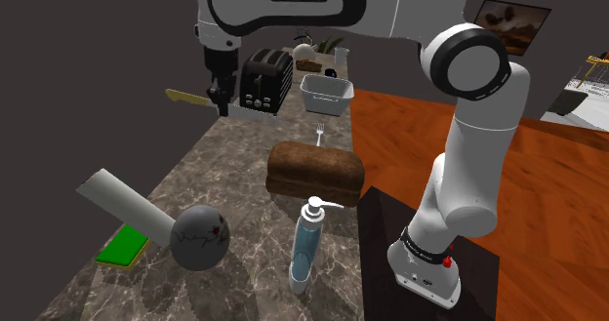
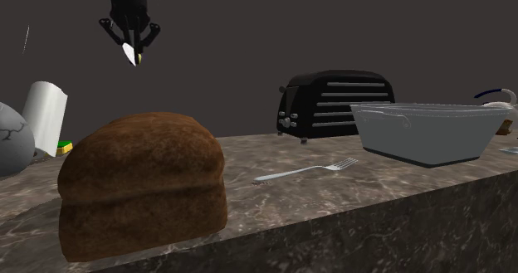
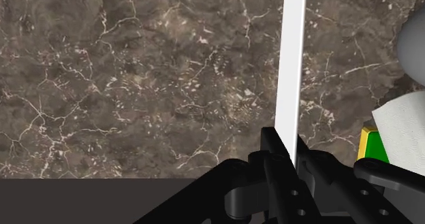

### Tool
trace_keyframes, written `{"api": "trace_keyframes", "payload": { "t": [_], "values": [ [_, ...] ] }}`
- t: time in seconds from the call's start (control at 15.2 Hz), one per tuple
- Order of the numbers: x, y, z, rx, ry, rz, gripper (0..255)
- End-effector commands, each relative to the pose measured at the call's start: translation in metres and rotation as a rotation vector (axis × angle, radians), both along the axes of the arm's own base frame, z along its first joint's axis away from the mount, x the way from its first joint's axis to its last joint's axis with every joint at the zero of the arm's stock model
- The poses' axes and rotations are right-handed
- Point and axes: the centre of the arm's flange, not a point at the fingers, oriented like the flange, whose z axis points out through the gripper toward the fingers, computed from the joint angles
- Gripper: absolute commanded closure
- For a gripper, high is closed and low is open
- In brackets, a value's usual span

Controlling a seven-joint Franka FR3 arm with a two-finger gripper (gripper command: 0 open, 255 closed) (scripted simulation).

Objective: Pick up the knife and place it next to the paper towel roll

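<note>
The pick-up half looks done: the knife (image 1: pixel 183 97) is clear of the counter (image 1: pixel 229 168), clamped in the gripper (image 1: pixel 222 102), whose jaws are closed narrowly on the blade. In the wrist view the blade runs straight out from between the black fingers (image 3: pixel 272 151), with bare marble beneath it. What is left, as I judge it, is the carry toward the paper towel roll (image 1: pixel 122 204), the lowering, and the release.

In the shoulder view the knife hangs high at the far left of the counter, just left of the black toaster (image 1: pixel 265 78). The roll is much nearer the camera on that view's left, beside a green sponge (image 1: pixel 122 246) and a cracked grey ball (image 1: pixel 200 236), well apart from the knife. The second exterior view shows the gripper (image 2: pixel 130 46) up in the air, above and right of the roll (image 2: pixel 43 114), beyond the bread loaf (image 2: pixel 141 184).

The knife itself has a flat, plain white blade (image 3: pixel 291 66), long and thin, and a yellowish handle that sticks out sideways toward the shoulder view's left. It is held level, edge-on to the counter. Held by the thin blade, it could twist in the grip.
</note>
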Motion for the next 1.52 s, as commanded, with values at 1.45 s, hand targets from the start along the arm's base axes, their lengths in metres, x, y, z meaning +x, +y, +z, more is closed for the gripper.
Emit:
{"api": "trace_keyframes", "payload": {
  "t": [1.45],
  "values": [
    [0.000, 0.000, -0.127, 0.000, 0.000, 0.000, 255]
  ]
}}
